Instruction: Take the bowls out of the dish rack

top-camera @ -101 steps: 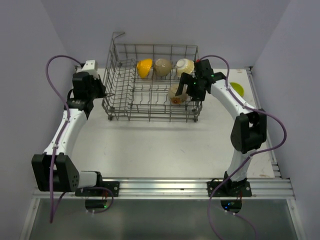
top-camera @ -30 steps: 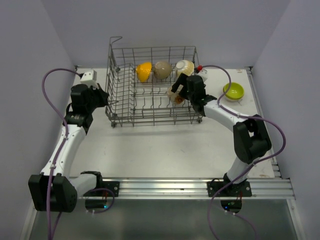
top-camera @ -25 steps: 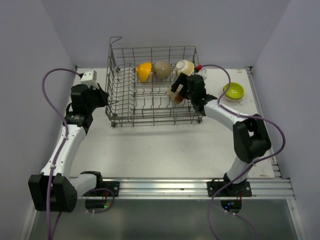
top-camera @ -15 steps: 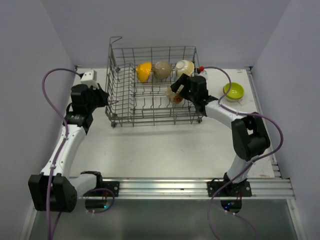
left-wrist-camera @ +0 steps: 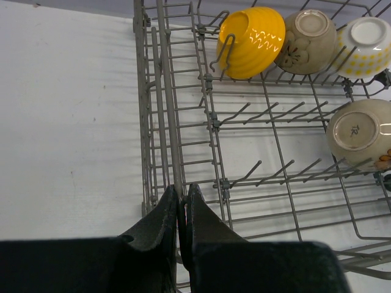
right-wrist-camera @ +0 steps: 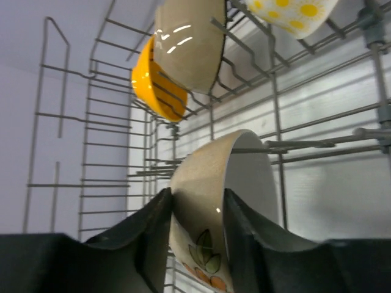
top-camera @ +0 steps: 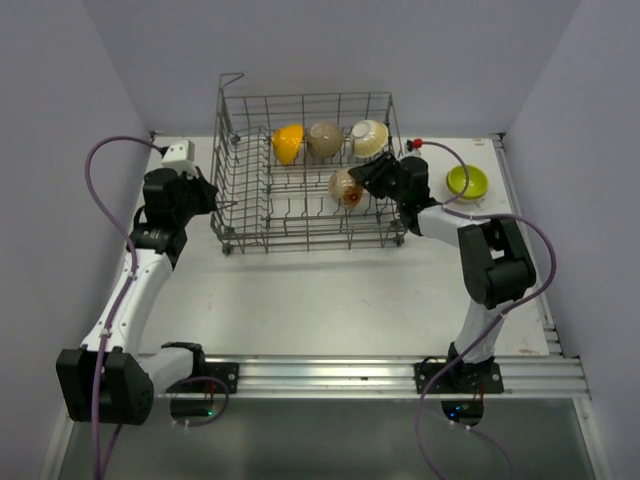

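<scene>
The grey wire dish rack [top-camera: 226, 160] stands at the back of the table and holds several bowls. Along its far row sit a yellow bowl [top-camera: 288, 140], a beige bowl [top-camera: 324, 138] and a cream bowl with yellow dots [top-camera: 369, 137]. A beige bowl with a leaf pattern [top-camera: 344, 187] leans on its edge among the tines nearer the front. My right gripper [right-wrist-camera: 197, 194] is closing on this bowl's [right-wrist-camera: 211, 183] wall, one finger outside and one inside. My left gripper [left-wrist-camera: 181, 194] is shut on a wire of the rack's [left-wrist-camera: 208, 116] left wall.
A green bowl [top-camera: 467, 181] sits on the white table to the right of the rack, past my right forearm. The rack's tall grid sides and its corner handle loop [top-camera: 232, 78] rise around the bowls. Walls close the table in at the back and sides.
My right gripper has swung round at the rack's right side and is closing on the leaf-pattern bowl. The left gripper has kept its hold on the rack wire.
</scene>
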`<state>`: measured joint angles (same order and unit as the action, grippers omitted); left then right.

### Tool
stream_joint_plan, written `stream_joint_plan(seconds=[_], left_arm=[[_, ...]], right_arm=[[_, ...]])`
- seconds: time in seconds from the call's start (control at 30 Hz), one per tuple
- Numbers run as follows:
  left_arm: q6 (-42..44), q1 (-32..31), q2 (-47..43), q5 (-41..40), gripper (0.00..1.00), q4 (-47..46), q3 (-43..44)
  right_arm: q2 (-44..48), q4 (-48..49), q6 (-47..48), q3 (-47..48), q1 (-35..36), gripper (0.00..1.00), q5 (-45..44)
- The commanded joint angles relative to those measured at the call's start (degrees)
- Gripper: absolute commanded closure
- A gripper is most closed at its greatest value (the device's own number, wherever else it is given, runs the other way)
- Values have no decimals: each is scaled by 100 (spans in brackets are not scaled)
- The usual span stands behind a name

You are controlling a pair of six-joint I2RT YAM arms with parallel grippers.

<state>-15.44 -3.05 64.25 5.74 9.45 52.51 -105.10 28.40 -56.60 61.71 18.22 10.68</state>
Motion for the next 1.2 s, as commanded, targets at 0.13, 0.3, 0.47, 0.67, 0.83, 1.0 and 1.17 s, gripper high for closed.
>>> stream_joint_plan(seconds=[0.13, 0.3, 0.47, 0.67, 0.83, 1.0, 1.17], left_arm=[[156, -310, 167, 833, 100, 232, -197], [147, -310, 176, 824, 100, 232, -189], [147, -310, 185, 815, 100, 241, -198], [155, -310, 211, 771, 100, 259, -189], [147, -310, 220, 736, 100, 276, -189], [191, -310, 202, 745, 100, 303, -189], [208, -319, 106, 727, 100, 303, -233]], right_arm=[[-309, 1666, -1001, 227, 147, 89, 1507], [-564, 2905, -2281, 376, 50, 100, 2008], [-881, 4112, -3286, 727, 41, 100, 2131], [-722, 3672, -3155, 1149, 33, 100, 2210], [-705, 4059, -3454, 1273, 42, 100, 2289], [-372, 3692, -3341, 1509, 7, 100, 2509], [120, 2480, -2553, 1905, -178, 100, 2808]])
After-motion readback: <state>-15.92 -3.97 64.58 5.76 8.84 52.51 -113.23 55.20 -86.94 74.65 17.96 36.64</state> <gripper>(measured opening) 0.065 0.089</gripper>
